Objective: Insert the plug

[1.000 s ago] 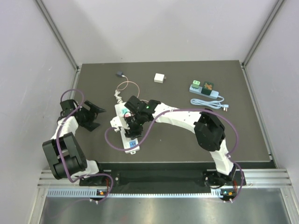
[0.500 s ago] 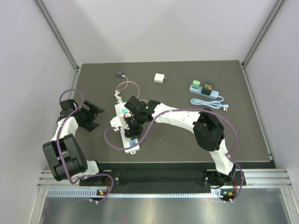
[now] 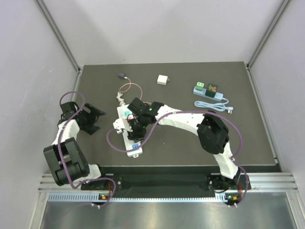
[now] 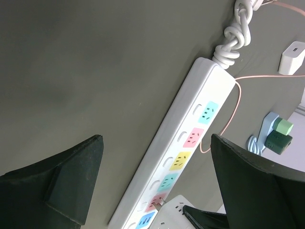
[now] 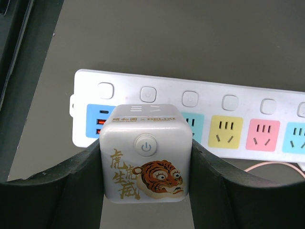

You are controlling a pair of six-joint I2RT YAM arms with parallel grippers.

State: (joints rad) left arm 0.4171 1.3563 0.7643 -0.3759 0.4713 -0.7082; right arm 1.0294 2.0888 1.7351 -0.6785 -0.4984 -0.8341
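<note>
A long white power strip [image 3: 123, 113] with coloured sockets lies left of the table's middle, also in the left wrist view [image 4: 190, 143] and the right wrist view [image 5: 228, 102]. My right gripper [image 3: 135, 128] [image 5: 145, 150] is shut on the plug, a white cube [image 5: 145, 152] with a tiger picture and a power button. The cube [image 4: 178, 212] hangs over the strip's near end. Its metal prongs [image 4: 164, 201] show, with their tips at the pink socket beside the blue one. My left gripper [image 3: 99, 120] [image 4: 156, 143] stands open and holds nothing, left of the strip.
At the back lie a small dark adapter [image 3: 122, 75], a thin pink cable [image 3: 131, 87] and a white charger [image 3: 164, 79]. A short strip with green plugs [image 3: 207, 89] and its coiled cord [image 3: 214, 104] sit at the back right.
The right gripper with the cube has barely moved. The left arm has barely moved.
</note>
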